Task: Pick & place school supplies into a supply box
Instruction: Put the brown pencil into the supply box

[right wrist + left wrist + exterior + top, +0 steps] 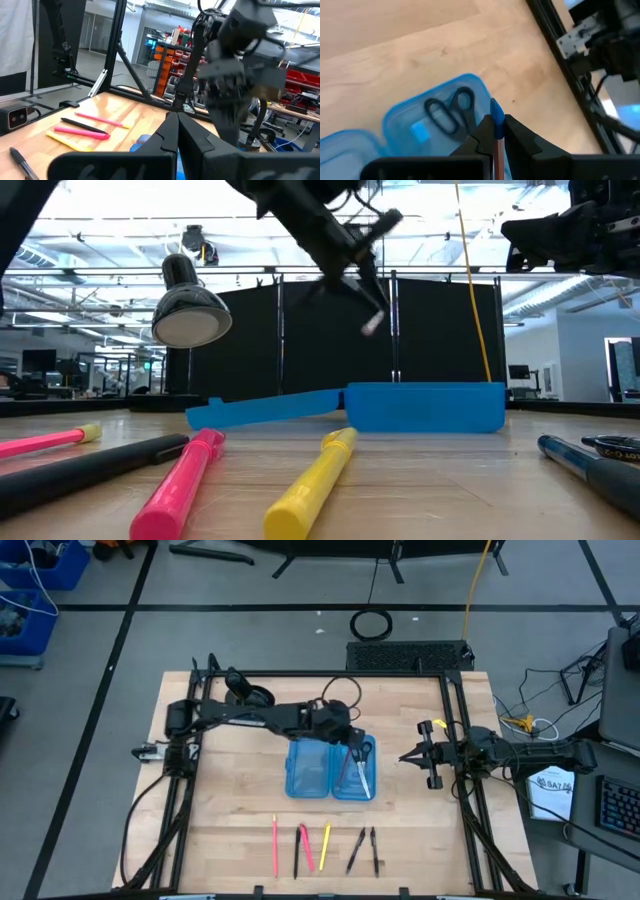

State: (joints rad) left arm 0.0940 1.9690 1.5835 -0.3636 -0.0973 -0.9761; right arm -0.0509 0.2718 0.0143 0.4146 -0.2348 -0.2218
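**One pencil held above the open case, six more waiting**

One thin pencil with a blue end cap (496, 131) is pinched between the closed fingers of the left hand (356, 747), hanging over the right half of the translucent blue plastic pencil case (310, 772). Small dark-handled scissors (451, 110) already lie inside that half. The case sits open near the middle of the wooden surface (240, 790).

Near the front edge lie the remaining supplies: a thin pink pencil (275, 845), a dark pen (297, 849), a pink marker (307, 847), a yellow marker (325, 846) and two dark pens (365, 850).

The right hand (428, 755) waits at the right side of the surface, fingers closed on nothing.

The risk, as I judge it: released while tilted, the pencil could catch the shallow wall or the scissors and roll out onto the surface.
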